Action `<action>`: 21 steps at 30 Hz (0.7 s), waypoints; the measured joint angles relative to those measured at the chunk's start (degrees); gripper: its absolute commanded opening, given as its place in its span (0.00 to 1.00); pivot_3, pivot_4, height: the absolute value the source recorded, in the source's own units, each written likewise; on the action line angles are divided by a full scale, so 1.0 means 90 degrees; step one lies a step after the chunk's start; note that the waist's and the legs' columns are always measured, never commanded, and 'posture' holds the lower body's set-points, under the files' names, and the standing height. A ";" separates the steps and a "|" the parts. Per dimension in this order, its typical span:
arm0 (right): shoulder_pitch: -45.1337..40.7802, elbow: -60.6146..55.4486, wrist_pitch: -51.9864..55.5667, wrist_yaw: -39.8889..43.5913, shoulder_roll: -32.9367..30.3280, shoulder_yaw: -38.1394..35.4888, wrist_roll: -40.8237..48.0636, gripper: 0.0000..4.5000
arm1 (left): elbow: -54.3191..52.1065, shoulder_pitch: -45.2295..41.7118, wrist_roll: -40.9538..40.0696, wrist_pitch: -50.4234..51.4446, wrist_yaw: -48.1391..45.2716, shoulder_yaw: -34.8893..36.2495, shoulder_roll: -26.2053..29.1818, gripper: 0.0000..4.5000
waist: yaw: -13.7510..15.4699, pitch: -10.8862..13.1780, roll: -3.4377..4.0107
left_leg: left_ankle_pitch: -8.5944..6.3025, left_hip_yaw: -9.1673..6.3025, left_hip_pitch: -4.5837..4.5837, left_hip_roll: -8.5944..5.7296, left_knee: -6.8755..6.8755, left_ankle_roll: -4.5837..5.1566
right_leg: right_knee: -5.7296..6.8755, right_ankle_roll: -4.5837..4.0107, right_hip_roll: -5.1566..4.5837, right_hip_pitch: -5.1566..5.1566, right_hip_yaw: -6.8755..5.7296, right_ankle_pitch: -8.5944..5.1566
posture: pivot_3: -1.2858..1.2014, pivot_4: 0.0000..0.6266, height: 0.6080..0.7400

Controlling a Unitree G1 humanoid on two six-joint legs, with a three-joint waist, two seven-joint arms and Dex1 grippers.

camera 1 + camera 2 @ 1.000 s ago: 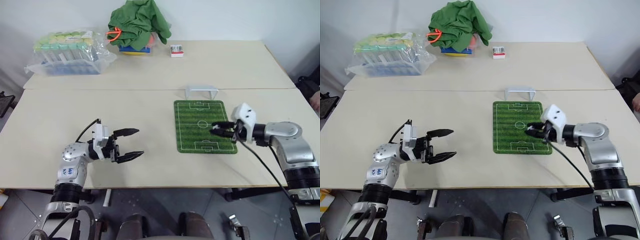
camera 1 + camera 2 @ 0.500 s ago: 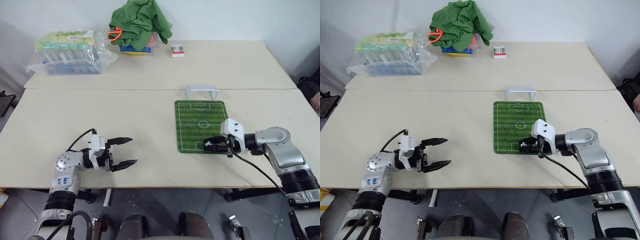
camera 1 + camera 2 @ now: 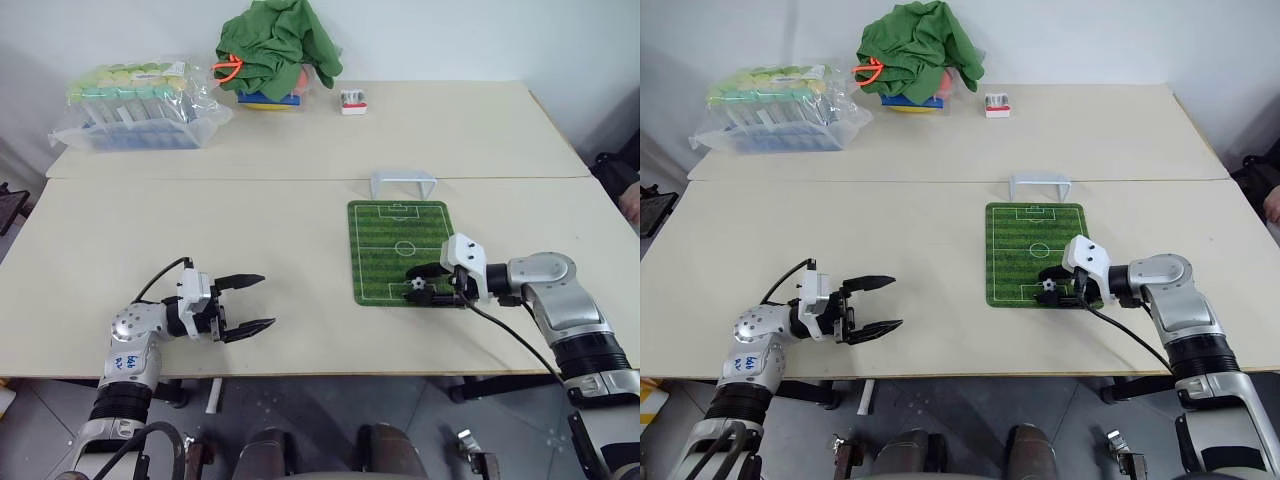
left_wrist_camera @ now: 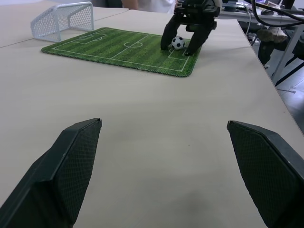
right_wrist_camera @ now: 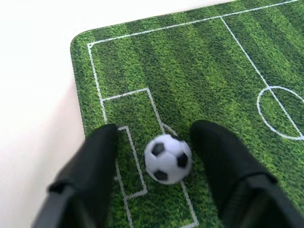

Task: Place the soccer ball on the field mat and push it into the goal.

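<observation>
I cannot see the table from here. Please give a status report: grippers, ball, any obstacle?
Right gripper open, straddling the soccer ball. Ball on the field mat, near end. Left gripper open, empty. Path to the goal clear.

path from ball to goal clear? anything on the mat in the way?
Nothing visible blocks it. The soccer ball sits on the near penalty area of the field mat, between the open jaws of the right gripper. The turf from there to the goal at the far end is bare.

Field mat [image 5: 199,61]: fuzzy turf-like pile, matt. Soccer ball [image 5: 168,158]: smooth, glossy. Goal [image 4: 61,19]: pale plastic frame, mesh netting. Table [image 4: 156,142]: smooth, matt.
</observation>
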 measured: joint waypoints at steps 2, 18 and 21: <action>0.0000 -0.0003 -0.0004 0.0006 0.0000 0.0000 0.0000 0.60 | -0.0004 0.0002 0.0000 0.0000 0.0001 0.0000 0.0000 1.00 | 0.0000 0.0000 0.0000 | 0.0000 -0.0001 0.0000 0.0000 0.0000 0.0000 | 0.0000 0.0000 0.0000 0.0000 0.0000 0.0000 | 0.52 0.24 1.00; 0.0346 -0.1874 0.1061 0.0197 -0.0665 -0.0383 0.0547 0.23 | -0.0017 -0.0013 -0.0018 0.0002 -0.0067 -0.0001 -0.0025 1.00 | 0.0091 0.0001 -0.0003 | -0.0001 -0.0013 -0.0004 -0.0002 -0.0002 0.0001 | -0.0003 0.0000 0.0000 0.0002 -0.0007 0.0000 | 0.52 0.24 1.00; 0.0796 -0.2026 0.1096 0.0464 -0.0841 -0.0376 0.0695 0.01 | -0.0007 -0.0013 -0.0021 0.0003 -0.0086 0.0005 -0.0020 1.00 | 0.0141 0.0004 -0.0007 | -0.0001 -0.0002 -0.0004 -0.0004 0.0000 0.0001 | -0.0005 0.0000 -0.0001 0.0001 -0.0002 0.0000 | 0.52 0.24 1.00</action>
